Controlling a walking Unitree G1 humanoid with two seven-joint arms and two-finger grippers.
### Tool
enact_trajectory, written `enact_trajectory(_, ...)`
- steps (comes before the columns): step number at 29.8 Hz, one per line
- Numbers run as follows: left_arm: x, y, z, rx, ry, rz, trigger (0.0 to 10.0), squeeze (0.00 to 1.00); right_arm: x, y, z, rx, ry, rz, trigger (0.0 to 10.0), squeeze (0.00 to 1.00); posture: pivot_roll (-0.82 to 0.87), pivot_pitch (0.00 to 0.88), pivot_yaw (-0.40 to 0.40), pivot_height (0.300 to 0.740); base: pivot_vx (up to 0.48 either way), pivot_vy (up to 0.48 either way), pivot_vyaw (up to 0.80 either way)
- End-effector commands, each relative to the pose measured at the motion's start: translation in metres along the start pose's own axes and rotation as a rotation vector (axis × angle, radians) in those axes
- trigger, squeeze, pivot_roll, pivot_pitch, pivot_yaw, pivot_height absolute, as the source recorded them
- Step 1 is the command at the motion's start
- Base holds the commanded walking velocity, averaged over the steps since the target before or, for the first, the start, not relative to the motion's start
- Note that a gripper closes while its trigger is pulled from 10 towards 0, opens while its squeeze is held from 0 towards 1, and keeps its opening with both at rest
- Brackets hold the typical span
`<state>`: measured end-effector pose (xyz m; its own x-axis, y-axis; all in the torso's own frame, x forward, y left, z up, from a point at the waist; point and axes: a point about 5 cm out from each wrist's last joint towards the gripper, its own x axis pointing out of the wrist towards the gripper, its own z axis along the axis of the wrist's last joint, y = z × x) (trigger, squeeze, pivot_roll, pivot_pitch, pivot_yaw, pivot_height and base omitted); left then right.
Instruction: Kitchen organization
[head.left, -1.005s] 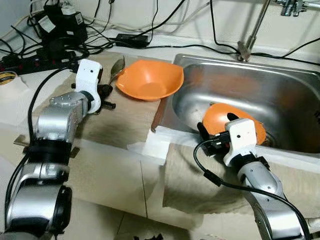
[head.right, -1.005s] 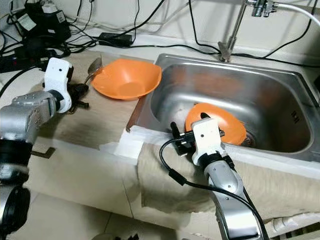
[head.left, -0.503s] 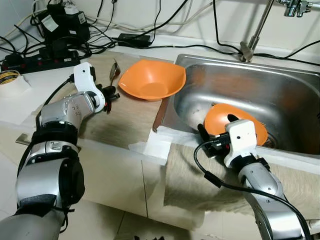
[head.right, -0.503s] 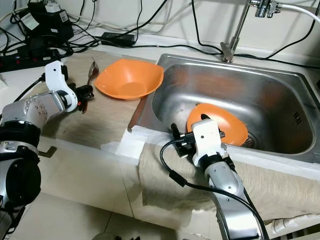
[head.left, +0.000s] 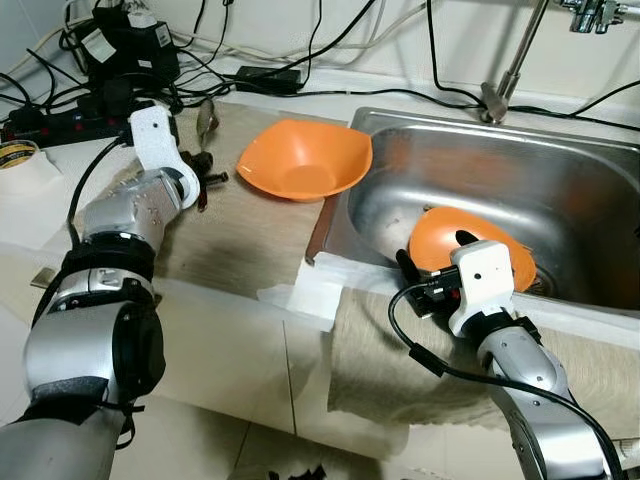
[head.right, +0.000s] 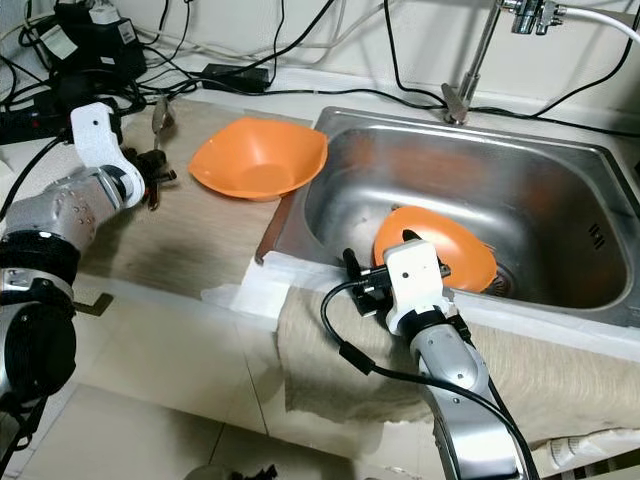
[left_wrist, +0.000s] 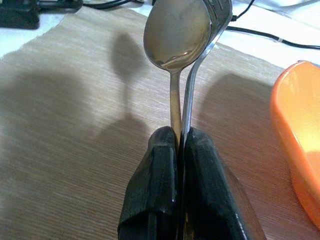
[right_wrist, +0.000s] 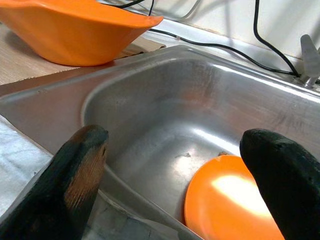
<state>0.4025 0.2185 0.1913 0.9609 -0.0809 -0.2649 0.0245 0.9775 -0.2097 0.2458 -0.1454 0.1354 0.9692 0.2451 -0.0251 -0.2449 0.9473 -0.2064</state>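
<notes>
My left gripper (left_wrist: 180, 145) is shut on the handles of a metal spoon (left_wrist: 175, 35) and a fork (left_wrist: 216, 17), held just above the tan mat (head.left: 250, 230) on the counter. The spoon (head.left: 207, 112) points toward the back wall, left of an empty orange bowl (head.left: 300, 160) on the mat. My right gripper (right_wrist: 175, 165) stands open at the front edge of the steel sink (head.left: 570, 170), with nothing between its fingers. An orange dish (head.left: 440, 235) lies tilted in the sink just beyond that gripper.
A power strip and tangled cables (head.left: 110, 90) crowd the back left of the counter. A tape roll (head.left: 12, 155) sits at the far left. The faucet (head.left: 510, 60) rises behind the sink. A cloth (head.left: 400, 350) hangs over the counter's front edge.
My left gripper has swung left and back with the cutlery, away from the orange bowl, and the spoon now points toward the wall. The right arm has not moved.
</notes>
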Motion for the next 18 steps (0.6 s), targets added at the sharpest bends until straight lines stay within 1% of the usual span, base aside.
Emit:
enact_trajectory(1,0.001,-0.004,0.003,0.050,-0.010,-0.025,0.0,0.00,0.000,-0.002,0.004,-0.009,-0.009,-0.003,10.0,0.00,0.02,0.000,0.026,0.736,0.000,0.000,0.00)
enact_trajectory(5,0.002,-0.007,-0.002,0.068,-0.005,-0.027,0.0,0.00,0.000,-0.001,0.004,-0.008,-0.009,-0.002,10.0,0.00,0.02,0.000,0.024,0.736,0.000,0.000,0.00)
enact_trajectory(6,0.003,-0.007,-0.004,0.071,-0.003,-0.018,0.0,0.80,0.000,-0.001,0.004,-0.008,-0.010,-0.001,10.0,0.00,0.02,0.000,0.026,0.736,0.000,0.000,0.00)
enact_trajectory(7,0.003,-0.005,-0.009,0.077,0.013,-0.001,0.0,1.00,0.000,-0.001,0.004,-0.007,-0.009,0.000,10.0,0.00,0.02,0.000,0.025,0.736,0.000,0.000,0.00)
enact_trajectory(8,0.003,-0.004,-0.009,0.079,0.020,0.007,0.9,1.00,0.000,-0.001,0.004,-0.007,-0.009,0.000,10.0,0.00,0.02,0.000,0.026,0.736,0.000,0.000,0.00)
enact_trajectory(10,0.003,-0.004,-0.010,0.081,0.024,0.012,0.9,1.00,0.000,-0.001,0.004,-0.007,-0.009,0.001,10.0,0.00,0.02,0.000,0.026,0.736,0.000,0.000,0.00)
enact_trajectory(11,0.004,-0.004,-0.010,0.080,0.028,0.012,10.0,1.00,0.000,0.000,0.004,-0.007,-0.008,0.001,10.0,0.00,0.02,0.000,0.025,0.736,0.000,0.000,0.00)
enact_trajectory(16,0.004,-0.003,-0.012,0.084,0.036,0.024,10.0,1.00,0.000,0.000,0.004,-0.007,-0.006,0.002,10.0,0.00,0.02,0.000,0.025,0.736,0.000,0.000,0.00)
enact_trajectory(18,0.003,0.004,-0.013,0.069,0.050,0.076,10.0,1.00,0.000,0.000,0.003,-0.008,-0.004,0.003,10.0,0.00,0.02,0.000,0.025,0.736,0.000,0.000,0.00)
